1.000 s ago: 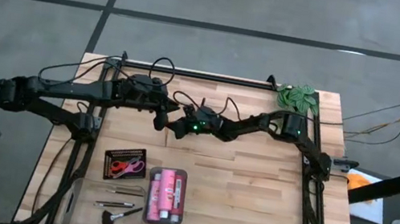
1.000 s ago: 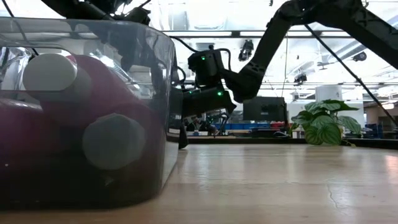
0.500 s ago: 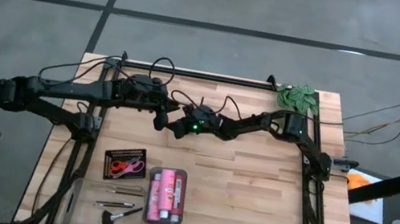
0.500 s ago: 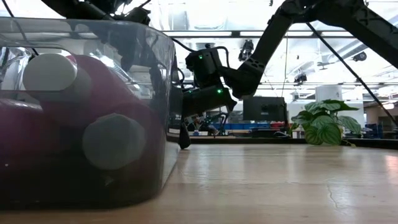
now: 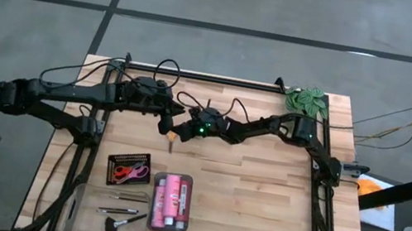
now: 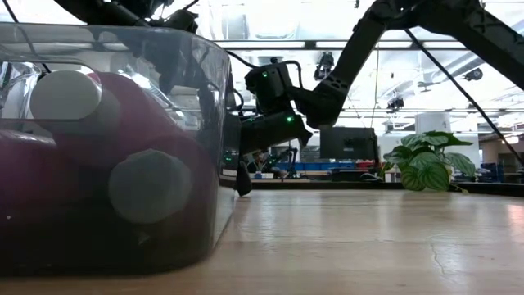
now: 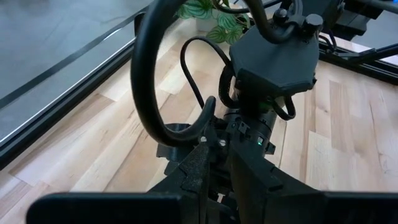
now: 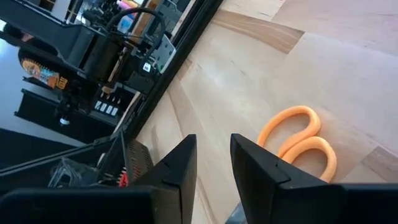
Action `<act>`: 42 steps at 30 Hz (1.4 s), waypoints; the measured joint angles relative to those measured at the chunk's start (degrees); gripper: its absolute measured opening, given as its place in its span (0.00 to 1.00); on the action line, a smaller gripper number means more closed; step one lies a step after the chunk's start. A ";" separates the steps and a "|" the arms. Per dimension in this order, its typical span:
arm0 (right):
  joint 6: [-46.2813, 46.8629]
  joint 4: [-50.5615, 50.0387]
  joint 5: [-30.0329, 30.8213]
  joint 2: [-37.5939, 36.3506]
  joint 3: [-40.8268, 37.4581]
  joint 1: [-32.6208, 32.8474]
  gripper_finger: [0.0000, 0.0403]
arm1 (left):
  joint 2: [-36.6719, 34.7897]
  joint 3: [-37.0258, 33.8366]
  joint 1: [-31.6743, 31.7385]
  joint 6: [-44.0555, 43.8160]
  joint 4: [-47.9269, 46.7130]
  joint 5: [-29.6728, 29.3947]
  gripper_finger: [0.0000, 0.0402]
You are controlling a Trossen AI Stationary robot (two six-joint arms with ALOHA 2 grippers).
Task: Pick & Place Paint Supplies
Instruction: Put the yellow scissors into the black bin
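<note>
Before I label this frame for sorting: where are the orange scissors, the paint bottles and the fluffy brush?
orange scissors (image 8: 297, 138): right wrist view, on the handle loops.
paint bottles (image 5: 170, 203): high view, on the middle bottle's body.
fluffy brush (image 5: 111, 229): high view, on its dark bristle head.

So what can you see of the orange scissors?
The orange scissors show two looped handles that look like plastic, lying flat on the bare wooden table. In the right wrist view, the blades are mostly hidden behind the right gripper, whose fingers stand slightly apart just above them. From above, a small orange bit and the dark blades show by that gripper, mid-table, apart from the trays. Whether the fingers touch them cannot be told.
</note>
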 joint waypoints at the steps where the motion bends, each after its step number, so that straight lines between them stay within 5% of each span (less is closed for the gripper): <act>1: -0.24 -0.28 -0.03 -0.26 -0.05 0.00 0.24 | 0.00 0.00 0.00 0.00 0.01 -0.01 0.16; 10: -5.41 -0.13 0.85 -7.22 -4.03 -0.13 0.24 | 0.00 0.00 0.00 0.17 -0.01 -0.01 0.16; 17: -13.86 -0.02 7.06 -17.32 -15.06 1.05 0.24 | 0.00 0.00 0.00 0.15 0.00 -0.02 0.16; 30: -24.73 0.09 29.97 -48.11 -41.64 11.58 0.24 | 0.00 0.00 0.00 0.13 -0.54 -0.02 0.16; 42: -29.64 -0.19 34.51 -75.55 -63.27 19.52 0.24 | 0.00 0.00 0.01 0.12 -1.59 -0.02 0.16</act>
